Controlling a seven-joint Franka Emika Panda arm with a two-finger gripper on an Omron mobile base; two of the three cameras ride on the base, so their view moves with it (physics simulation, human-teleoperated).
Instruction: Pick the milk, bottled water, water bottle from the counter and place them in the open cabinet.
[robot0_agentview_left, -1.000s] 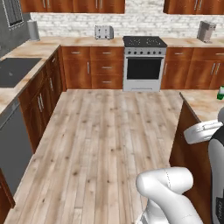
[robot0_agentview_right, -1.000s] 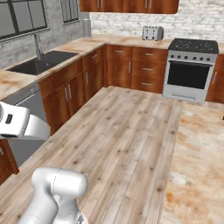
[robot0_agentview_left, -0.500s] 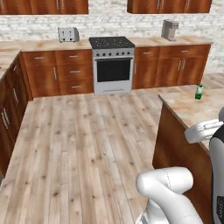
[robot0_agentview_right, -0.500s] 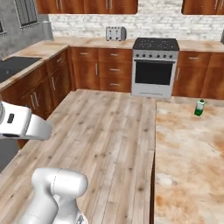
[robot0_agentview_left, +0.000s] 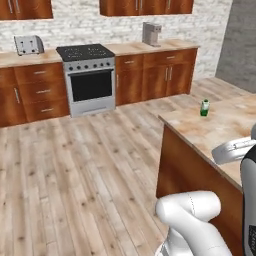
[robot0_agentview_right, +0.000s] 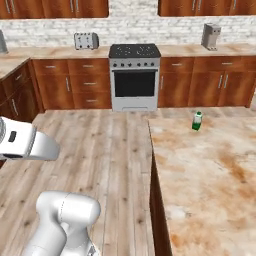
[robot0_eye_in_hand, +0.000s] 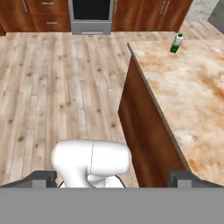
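Beige marble worktop (robot0_agentview_right: 210, 175) with rust-orange veins, on a reddish-brown wooden base, filling the lower right of the right base view and running along the right edge of the left base view. Carries one small green-and-white milk (robot0_agentview_right: 197, 120) carton, upright near the far corner, at upper right of the hand view (robot0_eye_in_hand: 176, 43) and right of centre in the left base view (robot0_agentview_left: 204, 108). Below, a pale plank floor (robot0_agentview_left: 75, 165) spreading left.
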